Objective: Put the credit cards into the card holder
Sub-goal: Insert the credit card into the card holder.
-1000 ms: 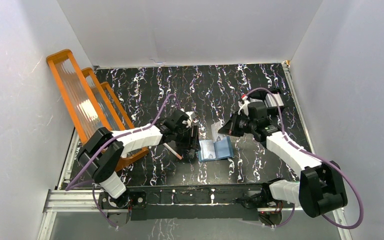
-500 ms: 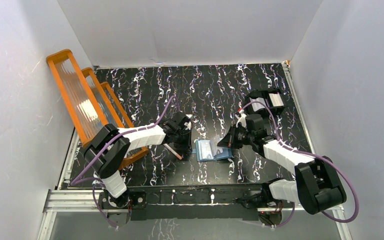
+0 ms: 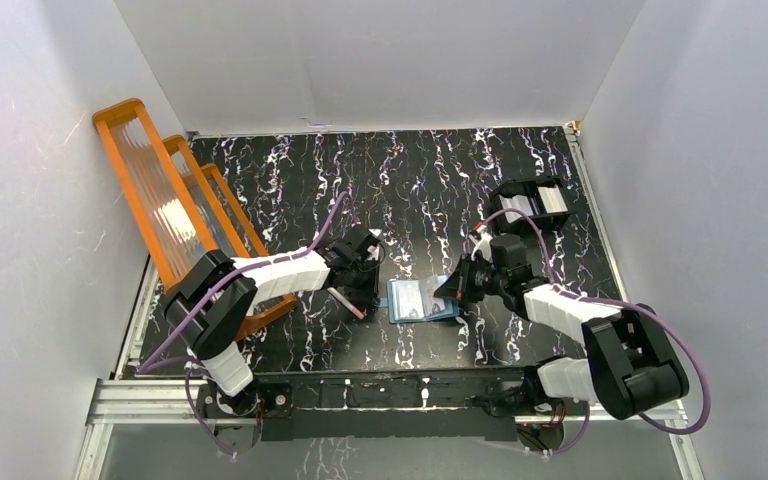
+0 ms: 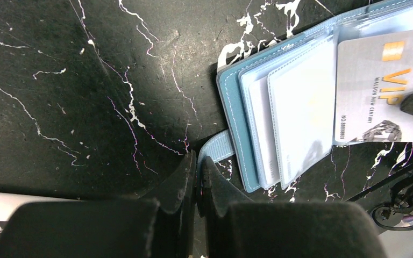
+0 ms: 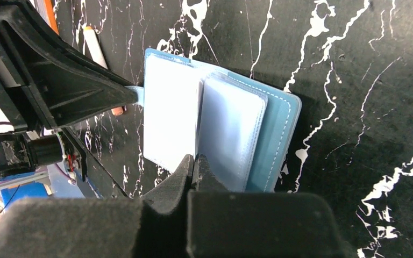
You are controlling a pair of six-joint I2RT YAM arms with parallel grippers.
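Top view: the teal-blue book-style card holder [image 3: 422, 300] lies open on the black marbled table [image 3: 410, 170], near the front edge and between your two arms.

Left gripper [image 3: 365, 290]: jaws closed. In the left wrist view the fingertips are pinched together on the end of the holder's pale blue snap tab [image 4: 215, 148], which sticks out from the teal cover's edge. Nothing else is in that grip.

Right gripper [image 3: 452, 292]: jaws closed as well. You have it low over the holder's right half. In the right wrist view the fingertips meet at the near edge of a pale rectangular silver-grey plastic card [image 5: 169, 107]. That card is held on edge, tilted, over the clear pocket leaves.

The left wrist view shows the card printed "VIP" in gold, with the right gripper's dark fingertip overlapping one edge. Whether the card has entered a pocket or is only held above it, I cannot tell.

Thin pink-brown pen-like stick [image 3: 345, 303]: on the table just left of the holder, under the left gripper.

Black compartmented plastic tray [image 3: 513, 196]: far right, holding more pale cards [image 3: 553, 198].

Large orange ribbed rack [image 3: 155, 190]: leaning along the left wall.
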